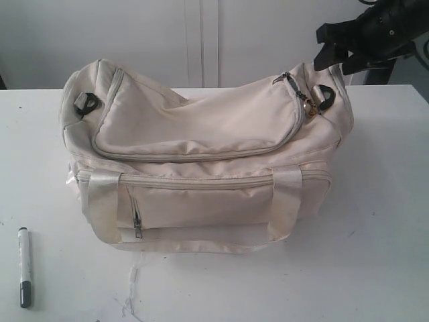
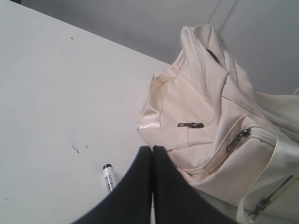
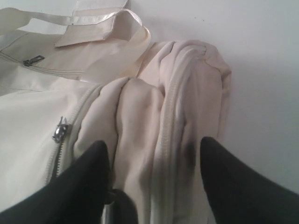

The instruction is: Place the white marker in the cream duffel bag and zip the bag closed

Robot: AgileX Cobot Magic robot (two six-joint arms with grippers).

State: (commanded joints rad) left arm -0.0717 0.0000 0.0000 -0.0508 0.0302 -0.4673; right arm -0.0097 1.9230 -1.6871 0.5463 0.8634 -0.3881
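The cream duffel bag (image 1: 201,154) sits in the middle of the white table, its front pocket facing the camera. Its top zip's metal pull (image 1: 308,107) hangs at the bag's right end. The white marker (image 1: 24,267) lies flat on the table near the front left corner, apart from the bag. My right gripper (image 1: 337,64) hovers over the bag's right end. It stands open, with folds of the bag (image 3: 135,107) between its fingers. My left gripper (image 2: 152,149) is shut and empty, above the table, with the marker (image 2: 108,177) beside it and the bag (image 2: 210,121) beyond.
A black clip (image 1: 87,100) sits on the bag's left end and another (image 1: 326,97) on its right end. Satin straps (image 1: 100,201) hang down the front. Small scuff marks (image 1: 131,295) show on the table before the bag. A pale wall stands behind.
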